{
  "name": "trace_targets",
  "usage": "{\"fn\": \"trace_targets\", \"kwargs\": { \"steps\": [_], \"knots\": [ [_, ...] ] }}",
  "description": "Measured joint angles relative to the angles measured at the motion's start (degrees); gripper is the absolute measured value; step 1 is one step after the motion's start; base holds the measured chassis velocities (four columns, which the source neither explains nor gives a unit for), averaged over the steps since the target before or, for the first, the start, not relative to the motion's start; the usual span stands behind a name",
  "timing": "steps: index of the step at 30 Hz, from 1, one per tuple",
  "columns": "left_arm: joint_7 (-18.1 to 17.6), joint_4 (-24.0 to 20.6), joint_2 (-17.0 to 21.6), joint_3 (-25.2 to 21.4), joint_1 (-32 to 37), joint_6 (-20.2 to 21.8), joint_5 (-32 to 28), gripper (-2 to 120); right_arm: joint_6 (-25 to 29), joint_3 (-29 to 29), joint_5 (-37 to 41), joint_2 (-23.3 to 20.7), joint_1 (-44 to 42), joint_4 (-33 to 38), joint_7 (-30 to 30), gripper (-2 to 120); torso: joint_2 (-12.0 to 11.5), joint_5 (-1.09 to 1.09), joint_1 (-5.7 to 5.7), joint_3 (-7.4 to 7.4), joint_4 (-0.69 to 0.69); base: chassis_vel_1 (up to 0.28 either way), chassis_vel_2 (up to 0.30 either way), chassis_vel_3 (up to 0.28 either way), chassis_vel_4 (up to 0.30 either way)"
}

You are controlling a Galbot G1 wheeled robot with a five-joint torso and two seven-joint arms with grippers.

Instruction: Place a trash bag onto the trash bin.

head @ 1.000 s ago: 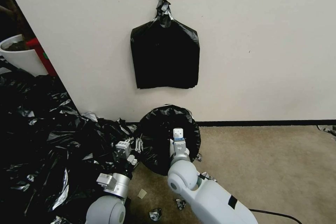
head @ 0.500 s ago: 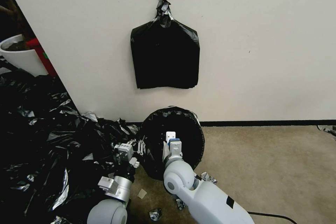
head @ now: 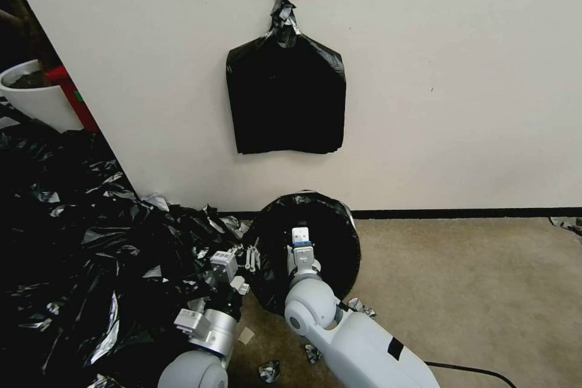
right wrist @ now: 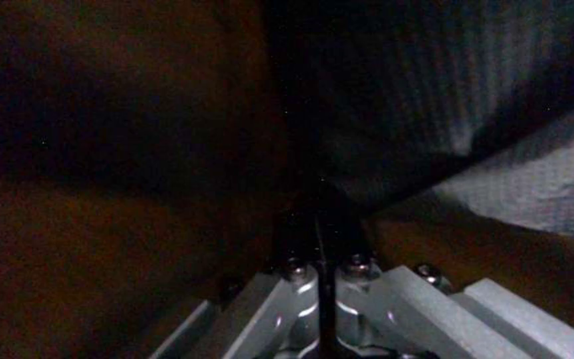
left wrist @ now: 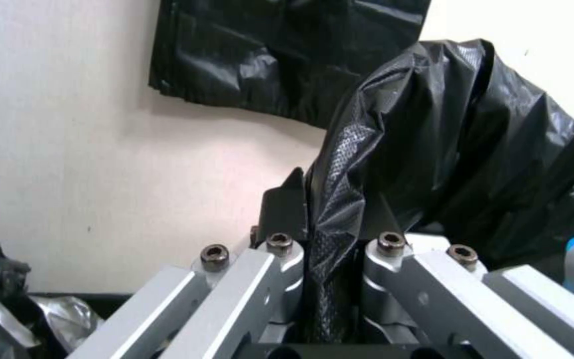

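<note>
Stretching over the bin, the glossy black bag [head: 324,236] sits at lower centre of the head view, against the wall. At its left edge the left gripper [left wrist: 330,219] is clamped tight on a fold of film. Inside the bag's mouth, the right gripper [right wrist: 318,239] has its fingers pressed together, seemingly around film.

The thin glossy black plastic trash bag [head: 327,236] stands on the floor against the wall, below the flat black bundle [head: 285,103] hanging there; the wide heap of black plastic film [head: 79,242] lies left.
</note>
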Motion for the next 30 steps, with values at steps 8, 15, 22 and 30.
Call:
{"fn": "trace_targets", "kwargs": {
  "steps": [8,15,22,30],
  "knots": [
    [-0.1,0.2,-0.1,-0.2,0.2,0.8,-1.2,6,0.5,0.6,-1.4,-0.5,-0.6,-0.2,-0.5,0,0.0,0.00,0.00,0.00,0.00,0.000,0.000,0.000,0.000],
    [-0.8,-0.2,-0.1,-0.5,0.0,3.2,-4.9,6,1.6,1.5,-2.6,-1.4,-2.1,1.5,-3.4,0,0.0,-0.01,0.00,0.00,0.00,0.000,0.000,0.000,0.000],
    [-1.7,-1.2,-0.5,0.1,0.0,6.5,-8.6,7,1.6,2.3,-4.5,-0.9,-2.3,0.1,-5.6,0,0.0,0.00,0.00,0.00,0.00,0.000,0.000,0.000,0.000],
    [1.0,-0.9,-0.1,0.0,0.0,6.3,-8.7,7,1.0,2.4,-5.2,-0.5,-2.1,-1.7,-5.7,0,0.0,0.00,0.00,0.00,0.00,0.000,0.000,0.000,0.000]
  ]
}}
